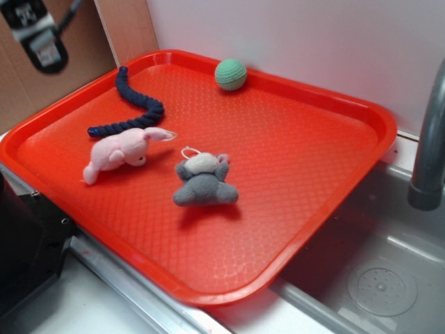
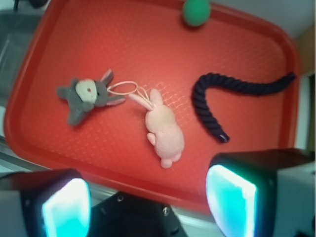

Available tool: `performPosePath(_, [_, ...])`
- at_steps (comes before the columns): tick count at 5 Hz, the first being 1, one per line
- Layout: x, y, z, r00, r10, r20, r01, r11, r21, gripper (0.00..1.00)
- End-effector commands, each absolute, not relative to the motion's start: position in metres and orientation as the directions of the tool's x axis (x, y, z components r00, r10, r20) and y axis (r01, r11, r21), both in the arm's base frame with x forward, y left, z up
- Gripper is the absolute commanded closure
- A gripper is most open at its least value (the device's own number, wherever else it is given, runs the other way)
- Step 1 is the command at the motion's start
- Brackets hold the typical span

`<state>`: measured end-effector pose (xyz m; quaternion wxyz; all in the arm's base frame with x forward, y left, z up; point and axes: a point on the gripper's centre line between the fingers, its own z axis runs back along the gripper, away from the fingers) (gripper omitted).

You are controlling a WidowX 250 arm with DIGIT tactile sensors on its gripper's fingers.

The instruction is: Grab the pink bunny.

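A: Which step is this?

B: The approach, I'd say. The gripper (image 2: 148, 197) hangs high above the red tray (image 1: 334, 160), its 2 fingers (image 2: 232, 197) spread wide apart with nothing between them. In the exterior view it sits at the far left corner, well clear of every toy.

A: And the pink bunny (image 1: 119, 153)?

B: Lying flat on the left part of the tray, ears pointing right toward the grey plush toy (image 1: 203, 182). The 2 are just beside each other (a thin white loop (image 2: 123, 89) lies between them in the wrist view, and I cannot tell whose it is). The dark blue rope (image 1: 135, 104) curls just beyond the bunny, and the green ball (image 1: 231, 74) rests at the far rim.

A: What does the next move call for?

B: Probably bringing the fingers over the bunny's body, which lies slightly below centre in the wrist view, then lowering so they straddle its plump middle. Keeping away from the ears should avoid snagging the loop or the grey toy.
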<state>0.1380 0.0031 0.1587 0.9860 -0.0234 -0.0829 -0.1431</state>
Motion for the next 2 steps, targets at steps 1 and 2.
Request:
performPosePath(1, [0.163,0.018,0.098,0.945,-0.294,0.144,0.293,0.956,0.022,0.0])
performPosePath(2, [0.172,0.021,0.066,0.955,-0.282,0.094,0.278,0.959,0.056,0.0])
